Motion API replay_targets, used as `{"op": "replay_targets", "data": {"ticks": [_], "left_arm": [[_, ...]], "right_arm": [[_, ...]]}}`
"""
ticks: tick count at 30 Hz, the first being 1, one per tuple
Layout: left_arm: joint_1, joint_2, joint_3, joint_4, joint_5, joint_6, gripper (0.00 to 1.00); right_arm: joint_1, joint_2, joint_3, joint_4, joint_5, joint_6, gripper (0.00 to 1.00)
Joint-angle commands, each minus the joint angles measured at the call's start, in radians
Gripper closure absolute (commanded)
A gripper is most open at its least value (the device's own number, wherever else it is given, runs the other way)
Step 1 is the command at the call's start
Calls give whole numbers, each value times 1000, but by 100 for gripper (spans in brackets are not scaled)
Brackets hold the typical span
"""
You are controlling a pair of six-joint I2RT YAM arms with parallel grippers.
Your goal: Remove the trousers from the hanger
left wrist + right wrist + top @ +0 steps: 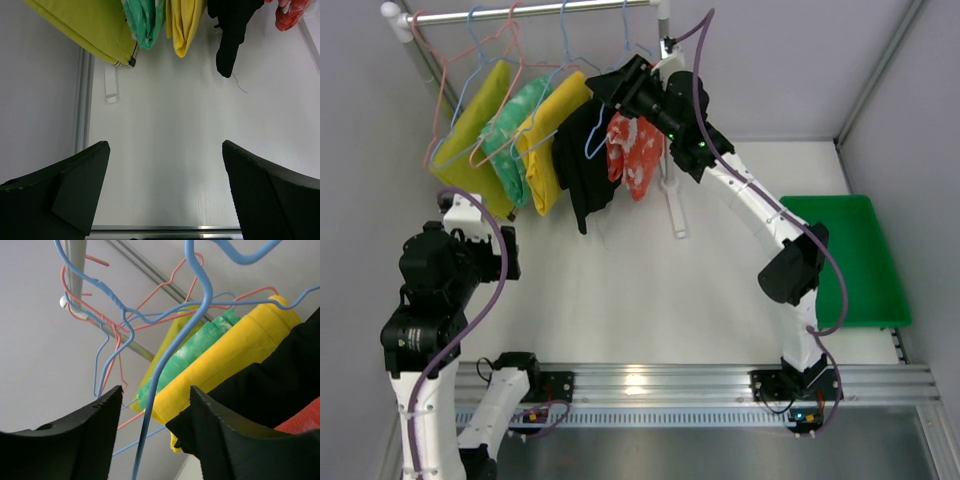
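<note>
The black trousers [585, 165] and the red-orange white-patterned trousers [635, 150] hang on blue hangers at the right end of the rail [520, 12]. My right gripper [610, 85] is raised at the tops of these hangers. In the right wrist view it [156, 388] is open, with a blue hanger wire [165, 360] running between the jaws, untouched. The black pair [270, 390] and a corner of the red pair [302, 420] lie just right of it. My left gripper [165, 145] is open and empty, well above the table. It faces bare table, with the green and yellow pairs ahead.
Two yellow pairs [480, 130] [545, 135] and a green patterned pair [515, 130] hang left of the black pair, on pink and blue hangers. The rack's white foot [675, 200] lies on the table. A green tray [840, 255] sits at the right edge.
</note>
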Motion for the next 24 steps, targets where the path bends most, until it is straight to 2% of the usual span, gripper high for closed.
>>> {"op": "replay_targets", "data": {"ticks": [1,8,12,24], "left_arm": [[6,-16,-20,15,-18,14,1],[6,-16,-30,21,-19,16,1],[6,-18,-34,26,-21,13,1],[6,-29,-48,32,-30,1,1]], "right_arm": [[23,3,74,145,13,22,47],[23,3,93,187,-13,55,86],[23,-9,93,213,-46,72,100],[12,-14,148,341,-99,14,100]]}}
